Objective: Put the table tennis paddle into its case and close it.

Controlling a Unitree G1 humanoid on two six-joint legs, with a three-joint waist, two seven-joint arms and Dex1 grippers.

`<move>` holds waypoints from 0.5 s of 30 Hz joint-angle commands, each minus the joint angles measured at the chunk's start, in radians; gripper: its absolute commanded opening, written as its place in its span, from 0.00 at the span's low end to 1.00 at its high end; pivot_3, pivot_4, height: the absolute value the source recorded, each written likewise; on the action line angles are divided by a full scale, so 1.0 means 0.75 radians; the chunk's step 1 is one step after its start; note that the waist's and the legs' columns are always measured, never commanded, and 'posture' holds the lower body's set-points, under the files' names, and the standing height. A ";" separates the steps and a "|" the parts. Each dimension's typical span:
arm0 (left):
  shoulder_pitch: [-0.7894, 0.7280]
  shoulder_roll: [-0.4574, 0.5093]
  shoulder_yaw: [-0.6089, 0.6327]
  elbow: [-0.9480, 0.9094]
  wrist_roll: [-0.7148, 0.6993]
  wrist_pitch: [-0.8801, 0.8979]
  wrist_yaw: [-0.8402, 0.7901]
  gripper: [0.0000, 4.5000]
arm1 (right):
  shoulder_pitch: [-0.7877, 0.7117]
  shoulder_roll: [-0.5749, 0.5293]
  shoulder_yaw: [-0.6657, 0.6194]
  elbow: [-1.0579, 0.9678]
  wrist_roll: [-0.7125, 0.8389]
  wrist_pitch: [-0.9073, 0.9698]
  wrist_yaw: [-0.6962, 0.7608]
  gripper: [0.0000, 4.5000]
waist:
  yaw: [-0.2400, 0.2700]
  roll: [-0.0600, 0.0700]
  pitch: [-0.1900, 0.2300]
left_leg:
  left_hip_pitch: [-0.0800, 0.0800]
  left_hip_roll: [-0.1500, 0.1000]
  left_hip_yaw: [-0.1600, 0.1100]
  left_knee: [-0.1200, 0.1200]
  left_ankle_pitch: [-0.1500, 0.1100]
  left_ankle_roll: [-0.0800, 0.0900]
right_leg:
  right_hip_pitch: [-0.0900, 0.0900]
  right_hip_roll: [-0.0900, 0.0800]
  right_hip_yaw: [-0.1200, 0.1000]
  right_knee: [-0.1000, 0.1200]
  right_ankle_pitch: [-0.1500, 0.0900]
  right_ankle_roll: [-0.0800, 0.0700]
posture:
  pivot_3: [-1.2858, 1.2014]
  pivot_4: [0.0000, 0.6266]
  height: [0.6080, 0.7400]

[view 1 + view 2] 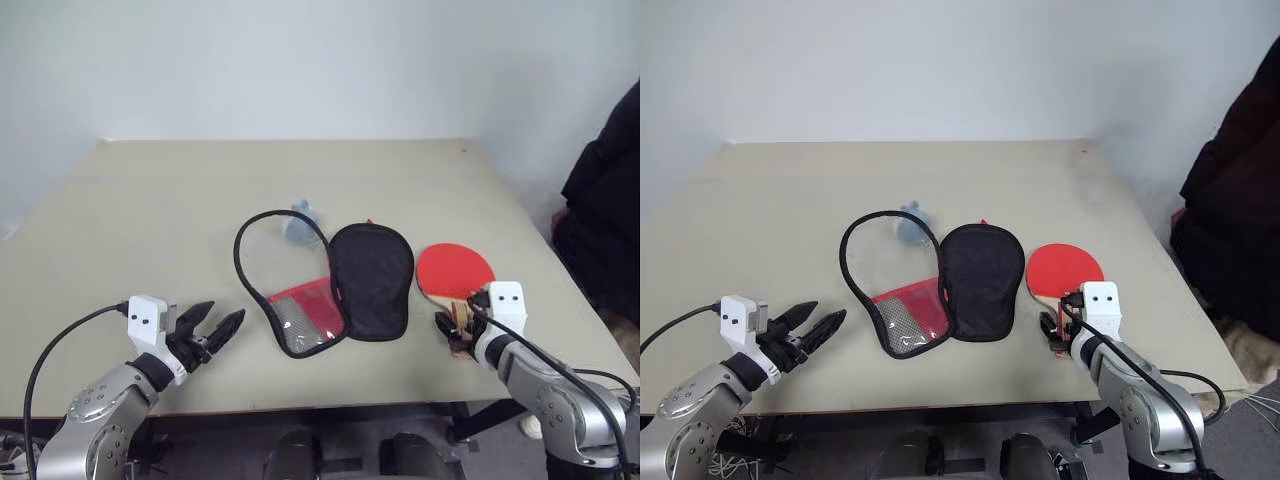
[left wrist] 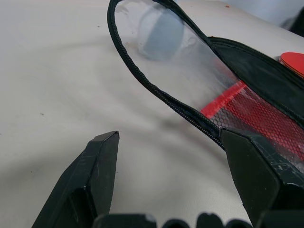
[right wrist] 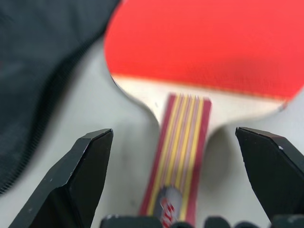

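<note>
Black fingers of the left gripper [image 1: 213, 331] stood well spread over the bare table [image 1: 150, 220] at the near left, holding nothing and touching nothing, aimed toward the case [image 1: 325, 283] but still apart from it. That case lay opened flat in the middle of the table: its clear plastic half with the red panel on the left, its black fabric half on the right, the two joined along their inner edges. A small pale blue-grey lump [image 1: 302, 222] sat at the far edge of the clear half, seen through the plastic from the left wrist view.

Just right of the black half lay the table tennis paddle [image 1: 455, 270], red face up, handle pointing toward the robot. The right gripper [image 3: 173, 175] hung over that handle with its jaws wide but not fully open, one finger on either side and neither visibly touching the wood.

Risks, as I judged them: the handle lay flat on the table, so closing from this height could pinch only its top edge and let the paddle tip or slide. A skewed approach might shove the paddle against the black half and fold the case. The lump could also foul the zip when the clear half was later folded over.
</note>
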 commanded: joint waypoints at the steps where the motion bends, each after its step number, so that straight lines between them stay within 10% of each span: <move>1: 0.007 0.003 0.017 -0.064 0.000 -0.025 0.006 0.80 | -0.025 0.013 -0.028 -0.049 -0.028 0.051 -0.037 1.00 | 0.000 0.000 0.000 | 0.000 0.000 0.001 0.000 0.000 0.000 | 0.000 0.000 0.000 0.000 0.000 0.000 | 0.52 0.00 0.88; 7: 0.009 0.007 0.013 -0.072 -0.008 -0.024 0.004 0.80 | -0.044 0.031 -0.033 -0.045 -0.052 0.081 -0.039 1.00 | 0.000 0.000 -0.001 | 0.001 0.003 0.004 0.000 0.000 0.000 | 0.000 0.000 0.000 0.000 0.000 0.000 | 0.52 0.00 0.88; 15: 0.011 0.052 -0.012 -0.054 0.017 -0.072 -0.087 0.80 | -0.074 0.050 -0.067 -0.020 -0.081 0.102 -0.051 0.51 | 0.000 0.000 -0.001 | 0.002 0.014 0.014 0.000 0.000 0.000 | -0.004 0.000 -0.001 -0.001 0.006 0.000 | 0.52 0.00 0.88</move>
